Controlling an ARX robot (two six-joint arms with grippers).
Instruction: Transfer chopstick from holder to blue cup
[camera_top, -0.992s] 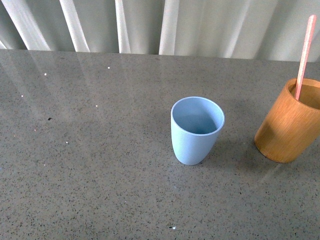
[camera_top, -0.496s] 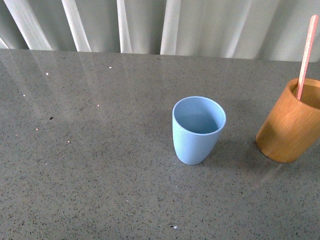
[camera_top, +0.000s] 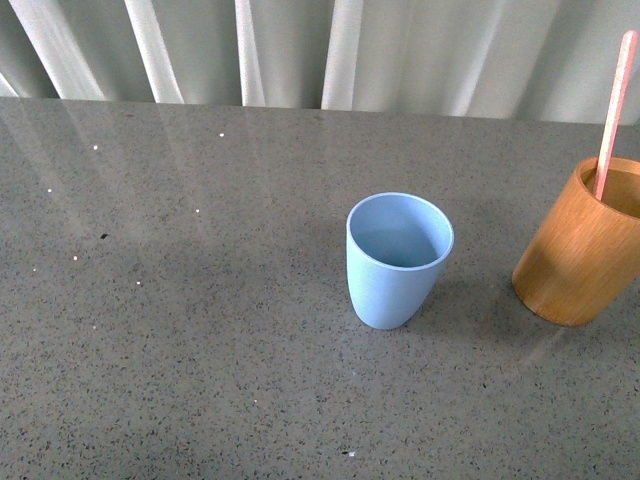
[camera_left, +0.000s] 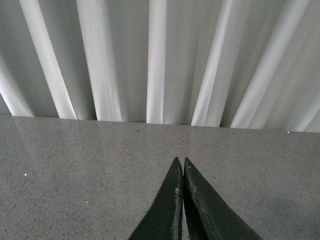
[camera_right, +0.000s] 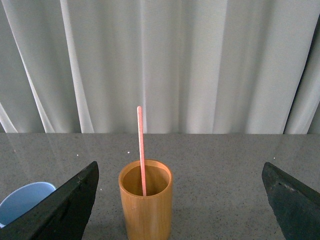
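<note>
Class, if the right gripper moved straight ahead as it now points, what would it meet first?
Probably the holder, chopstick inside, standing ahead of the right gripper, between its open fingers; distance unclear.

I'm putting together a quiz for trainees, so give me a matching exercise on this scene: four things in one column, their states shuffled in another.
Column one:
1. chopstick
2. blue cup
3. left gripper
4. right gripper

Column two:
a. empty
b. open wide
c. standing in the holder
d. shut

Pairs: 1-c, 2-a, 3-d, 4-b
</note>
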